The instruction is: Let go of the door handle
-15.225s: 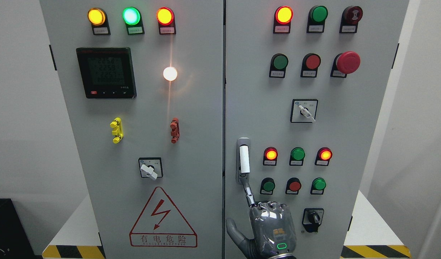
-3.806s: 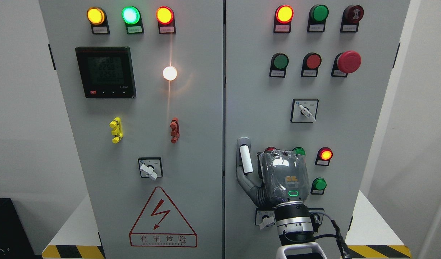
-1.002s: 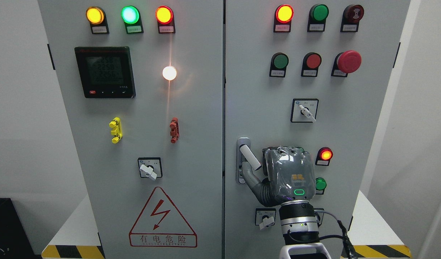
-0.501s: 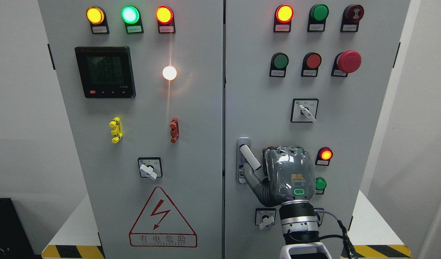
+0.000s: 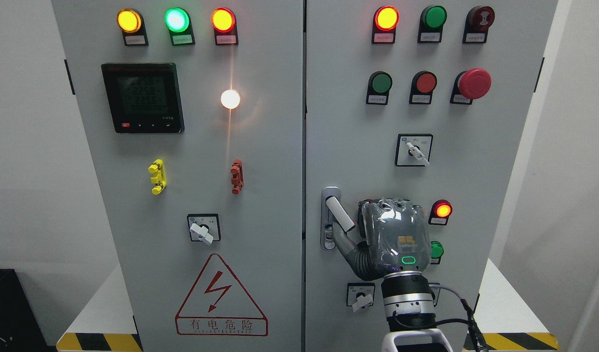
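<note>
The white door handle (image 5: 339, 214) sits on the right cabinet door (image 5: 343, 137), swung out of its metal recess (image 5: 325, 230) with its lower end tilted right. My right hand (image 5: 395, 234) is just right of it, back of the hand toward me. The fingers are curled toward the panel and close on nothing. The thumb (image 5: 346, 247) points up-left, just under the handle's lower end. The whole handle is visible, with nothing wrapped around it. The left arm is out of view.
Around the hand are lit indicator lamps (image 5: 442, 209), a green button (image 5: 436, 250) and a rotary switch (image 5: 362, 299). Another selector switch (image 5: 413, 150) and a red mushroom stop button (image 5: 474, 83) sit higher up. The left door (image 5: 260, 195) carries a meter (image 5: 143, 97).
Over the last second my right hand has shifted slightly right. Its thumb is still just under the handle's lower end. The handle stays tilted.
</note>
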`<action>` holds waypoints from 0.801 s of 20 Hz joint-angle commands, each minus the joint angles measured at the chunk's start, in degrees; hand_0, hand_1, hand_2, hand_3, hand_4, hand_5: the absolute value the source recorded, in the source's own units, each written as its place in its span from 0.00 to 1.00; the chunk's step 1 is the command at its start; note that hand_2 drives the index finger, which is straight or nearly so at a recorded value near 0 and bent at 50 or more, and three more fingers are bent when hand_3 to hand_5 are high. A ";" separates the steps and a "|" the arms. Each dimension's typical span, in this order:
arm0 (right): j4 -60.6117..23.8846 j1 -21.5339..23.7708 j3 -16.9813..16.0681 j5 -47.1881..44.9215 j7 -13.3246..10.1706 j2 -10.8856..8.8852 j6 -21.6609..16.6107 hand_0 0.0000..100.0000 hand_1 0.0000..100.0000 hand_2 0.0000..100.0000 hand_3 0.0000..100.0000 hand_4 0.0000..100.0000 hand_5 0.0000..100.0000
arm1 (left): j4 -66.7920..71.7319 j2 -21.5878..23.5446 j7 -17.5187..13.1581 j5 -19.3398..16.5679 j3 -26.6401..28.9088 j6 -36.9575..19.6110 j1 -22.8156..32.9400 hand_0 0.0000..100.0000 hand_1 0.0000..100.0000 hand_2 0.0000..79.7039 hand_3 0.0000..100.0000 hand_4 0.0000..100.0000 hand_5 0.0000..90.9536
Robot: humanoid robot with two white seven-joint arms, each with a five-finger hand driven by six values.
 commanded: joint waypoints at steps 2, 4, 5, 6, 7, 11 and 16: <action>-0.96 -0.01 -0.89 0.00 -0.07 -0.22 -0.04 0.44 0.43 0.89 1.00 1.00 0.97 | -0.02 0.00 0.01 0.02 0.00 -0.04 0.97 0.12 0.56 0.00 0.00 0.00 0.00; -1.22 -0.01 -0.97 0.00 0.02 -0.22 -0.04 0.44 0.43 0.90 1.00 1.00 0.97 | -0.02 -0.09 0.01 0.02 0.00 -0.04 0.97 0.12 0.56 0.00 0.00 0.00 0.00; -1.23 -0.01 -0.97 0.00 0.02 -0.22 -0.04 0.44 0.43 0.90 1.00 1.00 0.97 | -0.02 0.00 0.01 0.02 0.00 -0.04 0.97 0.12 0.56 0.00 0.00 0.00 0.00; -1.23 -0.01 -0.97 0.00 0.02 -0.22 -0.04 0.45 0.43 0.90 1.00 1.00 0.97 | -0.02 0.00 0.01 0.02 0.00 -0.04 0.97 0.12 0.56 0.00 0.00 0.00 0.00; -1.31 -0.01 -0.89 0.00 0.02 -0.22 -0.04 0.45 0.42 0.90 1.00 1.00 0.97 | -0.02 0.00 0.01 0.02 0.00 -0.04 0.97 0.12 0.56 0.00 0.00 0.00 0.00; -1.40 -0.10 -0.97 0.00 -0.07 -0.22 -0.04 0.46 0.42 0.90 1.00 1.00 0.97 | -0.02 0.00 0.01 0.02 0.00 -0.04 0.97 0.12 0.56 0.00 0.00 0.00 0.00; -1.67 -0.01 -1.15 0.00 0.02 -0.31 -0.04 0.46 0.41 0.90 1.00 1.00 0.97 | -0.02 0.00 0.01 0.02 0.00 -0.04 0.97 0.12 0.56 0.00 0.00 0.00 0.00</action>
